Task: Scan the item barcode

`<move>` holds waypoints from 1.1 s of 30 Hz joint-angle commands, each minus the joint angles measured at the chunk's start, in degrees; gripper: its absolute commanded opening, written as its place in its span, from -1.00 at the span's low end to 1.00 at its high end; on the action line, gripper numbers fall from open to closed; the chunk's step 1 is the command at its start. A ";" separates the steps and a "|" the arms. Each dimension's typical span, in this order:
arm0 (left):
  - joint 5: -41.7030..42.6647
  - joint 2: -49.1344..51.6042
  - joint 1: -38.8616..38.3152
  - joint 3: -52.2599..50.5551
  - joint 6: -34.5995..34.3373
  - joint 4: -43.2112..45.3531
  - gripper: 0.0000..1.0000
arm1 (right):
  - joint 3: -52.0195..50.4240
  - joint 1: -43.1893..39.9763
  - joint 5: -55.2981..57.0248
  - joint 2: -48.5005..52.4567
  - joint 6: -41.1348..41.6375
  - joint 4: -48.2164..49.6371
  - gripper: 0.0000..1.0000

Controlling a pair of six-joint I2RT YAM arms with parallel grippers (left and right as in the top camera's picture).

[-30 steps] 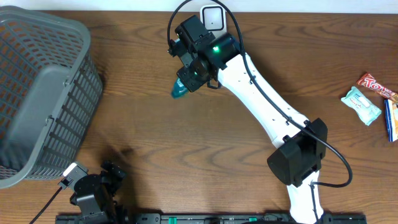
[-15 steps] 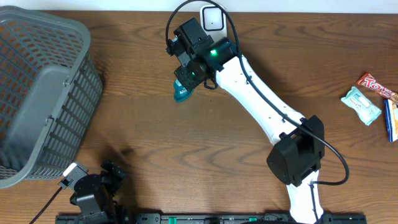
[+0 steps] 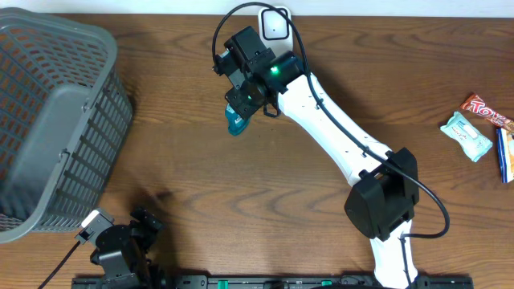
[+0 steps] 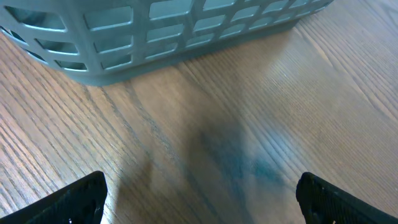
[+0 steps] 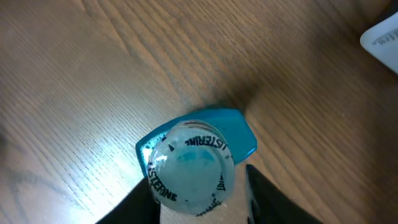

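Note:
A small teal Listerine bottle (image 3: 234, 122) stands on the wooden table just in front of the white scanner (image 3: 274, 24). In the right wrist view I look down on the bottle's clear cap (image 5: 189, 167), with its teal body beneath. My right gripper (image 5: 199, 202) points down over the bottle. Its jaws straddle the cap, open, with a gap showing beside the right finger (image 5: 280, 202). My left gripper (image 4: 199, 202) hovers low over bare wood at the near left, wide open and holding nothing. No barcode is visible.
A grey plastic basket (image 3: 48, 120) fills the left side and lies close ahead of the left gripper, where its wall (image 4: 155, 31) shows. A pale teal packet (image 3: 467, 135), a red bar (image 3: 487, 110) and a blue item (image 3: 506, 156) lie at the right edge.
The right arm carried the bottle slightly toward the near side, and its jaws have widened around it. The left arm has not moved.

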 commanded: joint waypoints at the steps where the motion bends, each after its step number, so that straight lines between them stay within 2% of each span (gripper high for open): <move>1: -0.13 -0.28 0.20 -0.46 0.33 -1.81 0.96 | -0.20 -0.02 -0.09 -0.55 -1.01 -0.13 -0.07; 8: -0.11 -0.28 0.20 -0.46 0.33 -1.81 0.96 | -0.13 -0.02 -0.13 -2.62 -0.94 -0.52 0.19; 13: -0.11 -0.28 0.20 -0.46 0.33 -1.81 0.95 | -0.13 -0.02 -0.13 -6.75 3.96 -1.29 0.36; 16: -0.11 -0.28 0.20 -0.46 0.33 -1.81 0.96 | -0.13 -0.02 0.11 -9.57 12.55 -0.85 0.51; 18: -0.11 -0.28 0.20 -0.46 0.33 -1.81 0.96 | -0.13 -0.02 2.82 -10.88 23.69 -0.94 0.70; 20: -0.11 -0.28 0.20 -0.46 0.33 -1.81 0.96 | -0.13 0.04 5.73 -11.04 32.63 -1.36 0.77; 22: -0.11 -0.28 0.20 -0.46 0.33 -1.81 0.96 | -0.66 0.48 11.63 -10.27 40.37 -1.29 0.99; 26: -0.11 -0.28 0.20 -0.46 0.33 -1.81 0.96 | -1.79 2.16 19.02 -7.08 48.61 -0.35 0.98; 33: -0.11 -0.28 0.20 -0.46 0.33 -1.81 0.96 | -1.79 9.20 24.59 -1.73 49.18 6.60 0.99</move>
